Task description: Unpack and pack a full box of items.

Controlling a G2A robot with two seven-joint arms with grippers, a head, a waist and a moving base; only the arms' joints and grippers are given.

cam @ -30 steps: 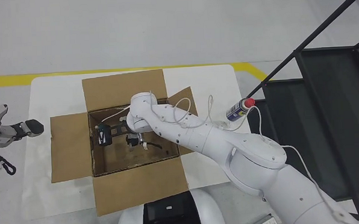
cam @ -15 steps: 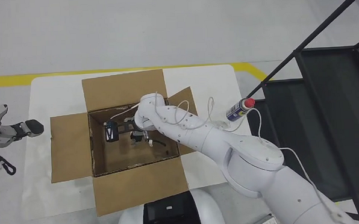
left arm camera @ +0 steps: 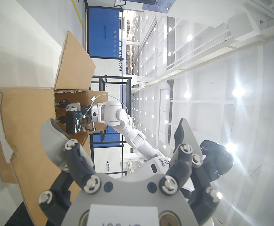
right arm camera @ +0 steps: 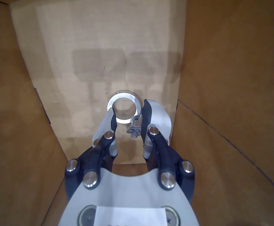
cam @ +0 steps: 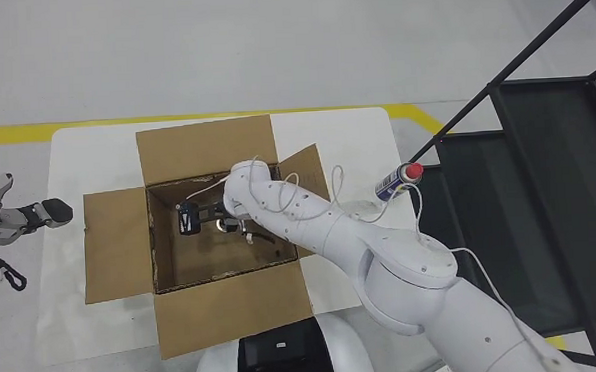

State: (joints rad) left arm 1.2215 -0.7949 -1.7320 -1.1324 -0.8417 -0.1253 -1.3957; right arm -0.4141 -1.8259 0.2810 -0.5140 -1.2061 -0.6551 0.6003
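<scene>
Four flaps splayed flat on the white table keep the big brown cardboard box wide open, so an arm can drop straight in, which makes sense for unpack/repack work. The right arm is bent over the box with its wrist down between the walls. The right gripper points at the box floor, closing around a small silver metal ring clamp with a little bolt block on one side. One finger is beside the ring's outer edge and the other by the block side, not yet pressing, which I'd guess will stop it spinning in the grip. The ring is inside the box, roughly mid-floor, though I can't tell if it's touching the cardboard or just above it. Meanwhile the left gripper is parked off the table's left edge, fingers spread with nothing in them, probably just keeping clear. Also a blue spray can with a red cap lies by the table's right edge. Versus a second ago, the right wrist has slid from near the box's left wall toward the middle, while the left gripper and can haven't budged.
</scene>
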